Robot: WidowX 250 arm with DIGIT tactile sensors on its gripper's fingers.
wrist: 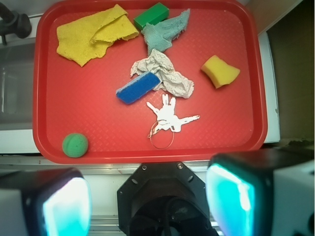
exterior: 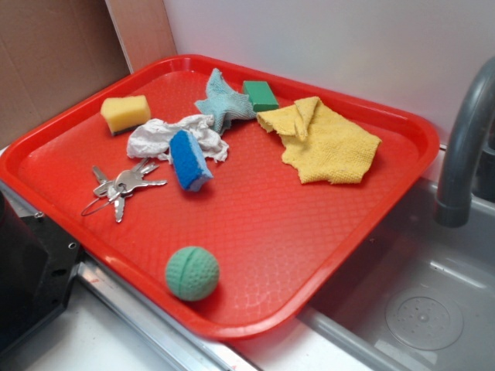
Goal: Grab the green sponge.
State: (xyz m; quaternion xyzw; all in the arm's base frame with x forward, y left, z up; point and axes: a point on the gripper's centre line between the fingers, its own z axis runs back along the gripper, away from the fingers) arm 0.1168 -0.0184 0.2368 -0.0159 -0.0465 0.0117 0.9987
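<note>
The green sponge [exterior: 261,95] [wrist: 151,14] is a small solid-green block lying flat at the far edge of the red tray [exterior: 294,224] [wrist: 236,113], wedged between a teal cloth [exterior: 221,102] [wrist: 165,32] and a yellow cloth [exterior: 329,139] [wrist: 91,35]. In the wrist view my gripper [wrist: 147,204] is high above the tray's near edge, far from the sponge. Its two cyan pads [wrist: 66,206] stand wide apart with nothing between them. The exterior view does not show the gripper.
On the tray also lie a yellow sponge [exterior: 125,113] [wrist: 220,71], a blue sponge [exterior: 189,159] [wrist: 138,88] against a white crumpled cloth [exterior: 166,135] [wrist: 165,73], keys [exterior: 124,185] [wrist: 170,115] and a pale green dimpled ball [exterior: 192,273] [wrist: 75,144]. A sink with a grey faucet [exterior: 464,147] is alongside.
</note>
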